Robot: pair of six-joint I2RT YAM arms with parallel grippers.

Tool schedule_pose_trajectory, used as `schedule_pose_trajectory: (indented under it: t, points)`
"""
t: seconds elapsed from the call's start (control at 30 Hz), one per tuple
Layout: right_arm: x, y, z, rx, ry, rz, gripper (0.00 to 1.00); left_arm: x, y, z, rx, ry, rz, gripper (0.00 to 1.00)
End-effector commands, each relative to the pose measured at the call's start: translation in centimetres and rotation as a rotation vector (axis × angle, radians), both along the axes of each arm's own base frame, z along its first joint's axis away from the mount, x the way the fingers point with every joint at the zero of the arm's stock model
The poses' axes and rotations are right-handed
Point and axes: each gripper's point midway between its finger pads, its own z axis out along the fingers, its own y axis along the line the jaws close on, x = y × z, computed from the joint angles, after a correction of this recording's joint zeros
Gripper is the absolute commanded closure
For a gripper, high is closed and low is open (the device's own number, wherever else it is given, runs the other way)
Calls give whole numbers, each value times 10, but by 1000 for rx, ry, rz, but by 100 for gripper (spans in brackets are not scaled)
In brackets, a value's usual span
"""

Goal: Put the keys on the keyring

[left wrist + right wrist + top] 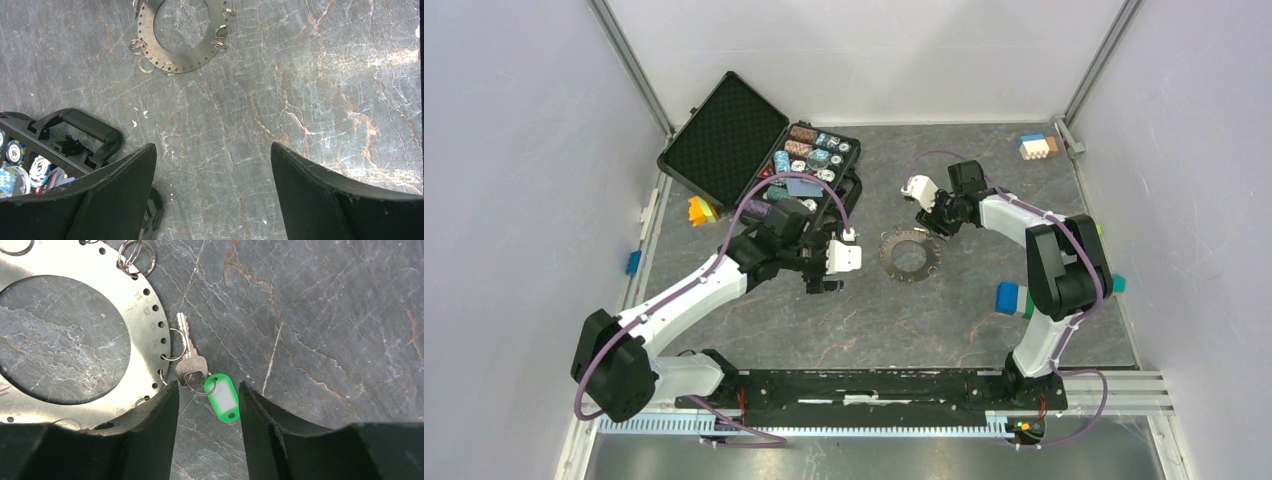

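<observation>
Right gripper flanks the green tag, half-open, holding nothing; left gripper gapes empty. The tagged key seems light, stiff, slippery: pinch its flat head.

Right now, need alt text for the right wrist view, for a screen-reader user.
A silver key with a green tag lies on the grey marble table, its tag between the fingers of the open right gripper. Beside it lies the keyring, a flat perforated metal disc carrying small split rings, one of which overlaps the key's blade.
</observation>
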Motion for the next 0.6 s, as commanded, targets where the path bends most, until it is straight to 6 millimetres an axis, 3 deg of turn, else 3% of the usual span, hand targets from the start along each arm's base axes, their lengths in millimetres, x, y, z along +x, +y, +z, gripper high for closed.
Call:
schedule_pose_trajectory:
  t: [0.0, 0.3, 0.57]
  points:
    - [26, 5, 20, 20, -80, -34, 48, -2, -1, 7, -27, -17, -10, 9]
    - [31, 1, 16, 15, -82, -88, 49, -2, 1, 6, -23, -20, -7, 9]
    - [21, 14, 33, 103, -94, -49, 49, -3, 1, 5, -21, -19, -9, 8]
